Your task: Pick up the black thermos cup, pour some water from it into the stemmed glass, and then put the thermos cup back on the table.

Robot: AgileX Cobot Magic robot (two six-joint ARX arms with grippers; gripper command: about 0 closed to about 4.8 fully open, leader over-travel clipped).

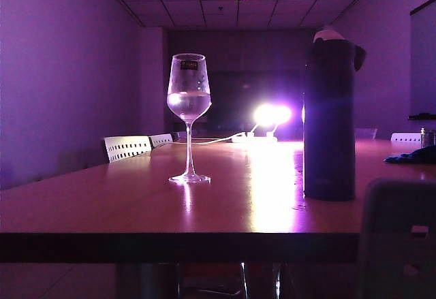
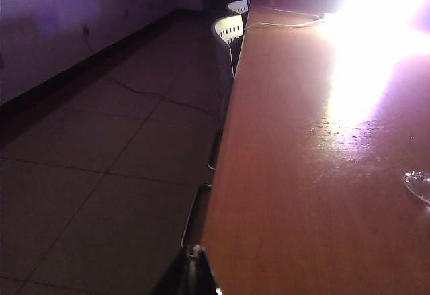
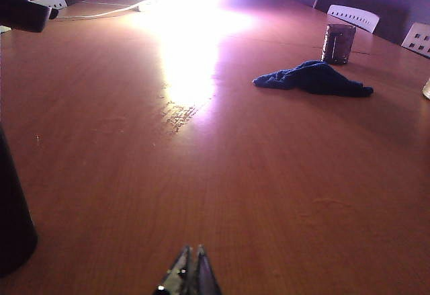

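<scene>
exterior view shows the black thermos cup (image 1: 330, 118) standing upright on the worktop (image 1: 102, 207), right of middle, its flip lid open at the top. the stemmed glass (image 1: 189, 115) stands well apart to its left, upright, with clear liquid already in the lower bowl. neither arm shows in this view. two bright lamps (image 1: 272, 114) glare from the far end and throw a long shine down the wood.

the right gripper (image 3: 189, 280) sits low over the near part of the worktop, its fingers pressed together with nothing between them. the thermos is just off to its side, only a dark edge of it (image 3: 13, 221) in the right wrist view. a blue cloth (image 3: 312, 78) and a small dark cup (image 3: 338, 43) lie farther off. the left gripper shows at the bottom edge of its own wrist view; going by its reading, its fingers are closed too. that view also catches just the glass foot (image 2: 418, 186) at the frame edge, plus chairs (image 2: 228, 29) along the worktop's side.

nothing is grasped yet, so the job looks unstarted. risks as i judge them: the fingers must spread wide before meeting the thermos, or they will shove the tall cylinder over. the matte body may slip in a shallow grip. the glare could mask the clear rim, so the pour may miss or clip the glass, which is top-heavy on a thin stem. with liquid already inside, overfilling is possible.
</scene>
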